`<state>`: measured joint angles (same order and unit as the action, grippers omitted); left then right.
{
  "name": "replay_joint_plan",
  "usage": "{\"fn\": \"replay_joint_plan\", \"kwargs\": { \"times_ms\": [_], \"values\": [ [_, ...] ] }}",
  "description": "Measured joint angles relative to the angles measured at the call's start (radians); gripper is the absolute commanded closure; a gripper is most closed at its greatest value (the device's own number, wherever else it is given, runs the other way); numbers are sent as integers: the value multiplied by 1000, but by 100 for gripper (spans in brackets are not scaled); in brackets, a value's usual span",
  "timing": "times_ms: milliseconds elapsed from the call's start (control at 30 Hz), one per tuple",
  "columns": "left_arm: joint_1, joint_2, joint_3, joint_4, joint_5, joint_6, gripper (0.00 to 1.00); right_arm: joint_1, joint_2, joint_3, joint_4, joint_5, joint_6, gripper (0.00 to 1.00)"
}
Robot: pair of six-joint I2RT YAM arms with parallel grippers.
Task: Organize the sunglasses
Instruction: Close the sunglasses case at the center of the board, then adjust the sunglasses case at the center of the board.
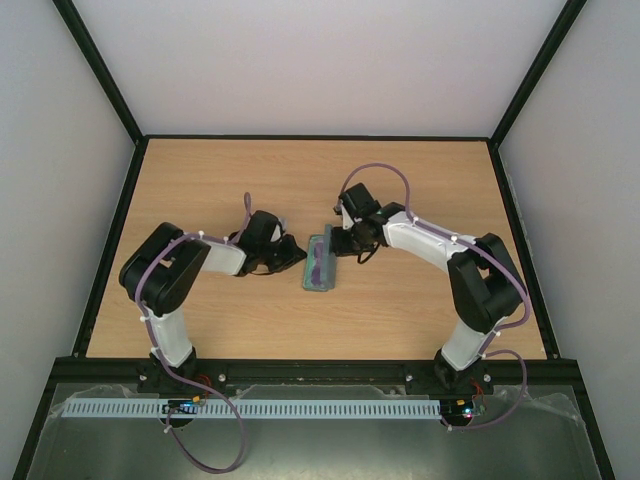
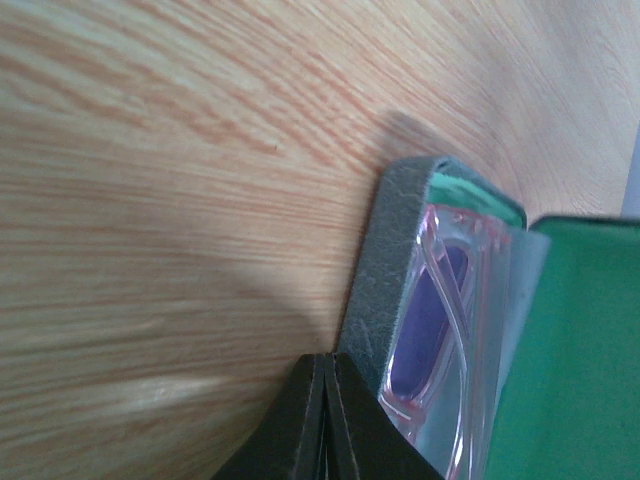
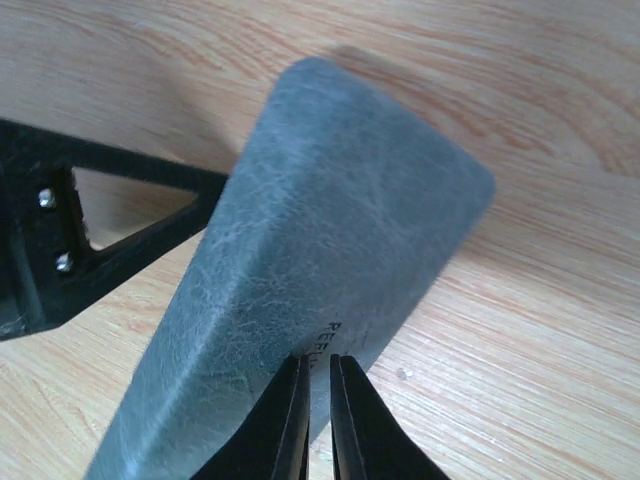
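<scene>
Left pincer (image 2: 325,420): shut, empty, against the case (image 2: 385,260) wall.
Right pincer (image 3: 320,400): narrow, pinching the case lid.
Risk: thin grip could slip, lid dropping onto sunglasses (image 2: 440,330).

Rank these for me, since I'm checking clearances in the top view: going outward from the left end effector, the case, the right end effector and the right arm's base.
1. The case, at the centre, right beside the left end effector.
2. The right end effector, just across the case.
3. The right arm's base, far off at the near right edge.
</scene>
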<state>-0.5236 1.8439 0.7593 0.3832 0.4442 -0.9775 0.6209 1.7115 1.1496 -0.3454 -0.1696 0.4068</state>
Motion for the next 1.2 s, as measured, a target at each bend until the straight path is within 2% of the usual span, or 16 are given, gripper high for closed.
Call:
{"fn": "replay_joint_plan", "kwargs": {
  "times_ms": [467, 633, 700, 767, 867, 967, 1033, 1067, 1200],
  "values": [
    [-26, 38, 41, 21, -25, -21, 98, 40, 38, -2, 32, -4, 25, 90],
    [5, -13, -51, 64, 0, -17, 97, 45, 56, -2, 39, -4, 24, 89],
    [47, -59, -105, 61, 8, -11, 93, 47, 58, -2, 38, -1, 23, 86],
    [90, -103, -140, 37, 8, 4, 87, 47, 56, -2, 38, 4, 24, 79],
    [151, -190, -178, -31, -8, 34, 68, 47, 34, -4, 35, 15, 26, 56],
    [178, -322, -192, -129, -44, 72, 39, 47, -68, -35, 38, 37, 26, 29],
    [178, -416, -188, -187, -73, 104, 18, 47, -178, -74, 40, 63, 26, 16],
    [180, -474, -186, -218, -92, 116, 3, 47, -237, -96, 42, 77, 24, 13],
    [199, -673, -172, -335, -141, 172, 1, 47, -420, -174, 48, 128, 32, 8]
  ]
}}
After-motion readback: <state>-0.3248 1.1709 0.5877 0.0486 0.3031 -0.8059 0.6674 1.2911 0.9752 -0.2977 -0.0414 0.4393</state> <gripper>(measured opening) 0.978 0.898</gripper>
